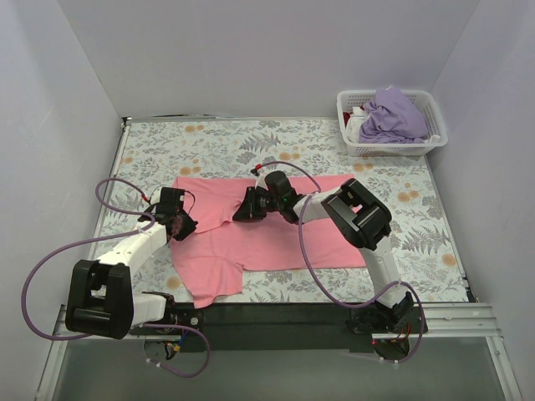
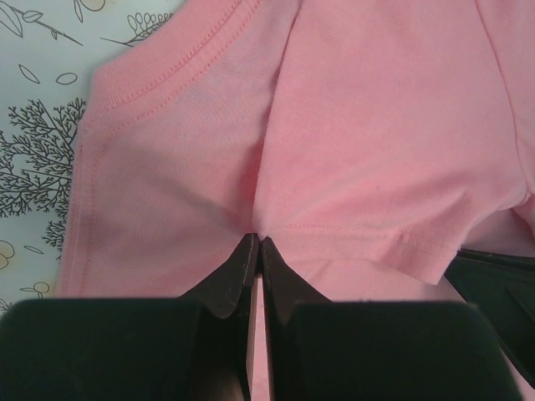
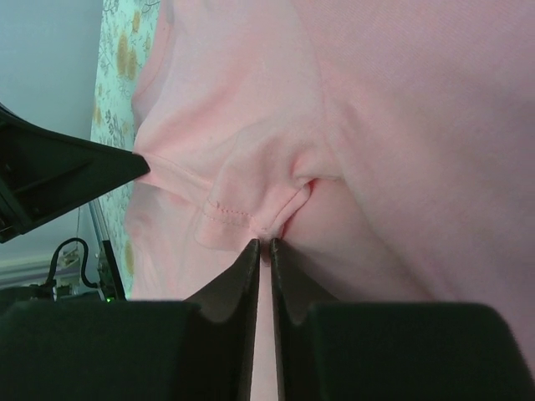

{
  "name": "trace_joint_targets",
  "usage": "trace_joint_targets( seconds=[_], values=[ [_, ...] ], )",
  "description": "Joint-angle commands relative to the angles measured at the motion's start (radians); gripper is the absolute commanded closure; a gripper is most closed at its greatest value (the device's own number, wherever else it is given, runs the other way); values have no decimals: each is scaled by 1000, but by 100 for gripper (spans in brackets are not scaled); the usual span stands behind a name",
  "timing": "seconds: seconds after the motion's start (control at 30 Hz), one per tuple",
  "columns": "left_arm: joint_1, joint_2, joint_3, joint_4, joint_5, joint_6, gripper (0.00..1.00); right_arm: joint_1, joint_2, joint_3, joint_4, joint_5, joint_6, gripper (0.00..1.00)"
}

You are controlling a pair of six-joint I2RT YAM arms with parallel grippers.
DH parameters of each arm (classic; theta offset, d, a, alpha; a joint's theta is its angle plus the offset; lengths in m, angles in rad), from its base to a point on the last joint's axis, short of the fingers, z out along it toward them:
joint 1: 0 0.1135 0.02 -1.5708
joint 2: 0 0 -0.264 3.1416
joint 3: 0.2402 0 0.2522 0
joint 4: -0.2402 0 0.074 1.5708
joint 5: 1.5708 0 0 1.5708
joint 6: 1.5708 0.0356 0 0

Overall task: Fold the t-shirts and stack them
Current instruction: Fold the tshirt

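On floral tablecloth (image 1: 209, 142), salmon t-shirt (image 1: 276, 242) spread, pale walls (image 1: 267, 58) around

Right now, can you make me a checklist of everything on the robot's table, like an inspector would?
Surface: floral tablecloth covers the table.
Job's things: salmon pink t-shirt spread in the middle, its left side bunched; lavender t-shirt heaped in the basket.
Clutter: white lattice basket at the far right corner, with some white cloth inside too.
Grippers: left gripper and right gripper are both shut, each pinching the salmon pink t-shirt.
Cables: purple cables loop off both arms; the right arm's passes over the pink cloth.
Surroundings: plain white walls on three sides.
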Motion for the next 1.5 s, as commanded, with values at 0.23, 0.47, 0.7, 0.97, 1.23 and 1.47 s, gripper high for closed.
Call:
trace_joint_targets(
  seconds=[0.23,0.47,0.7,0.97,1.23,1.47],
  values=[
    [4,-30,31,-12,-24,23,100,5,-32,-8,18,26,-29,99],
    [4,-30,26,-18,-30,21,100,-18,-95,-54,15,24,-53,99],
    [4,-24,29,-28,-30,21,100,-31,-101,-62,-7,6,-70,99],
    [4,-33,9,-38,-26,7,94,-31,-98,-63,-40,-23,-98,97],
    [4,-86,70,-34,-84,-11,60,-66,-218,-74,-171,-13,-232,56],
    [10,69,196,58,-112,63,47,-219,-405,-147,-428,183,-464,45]
  ],
)
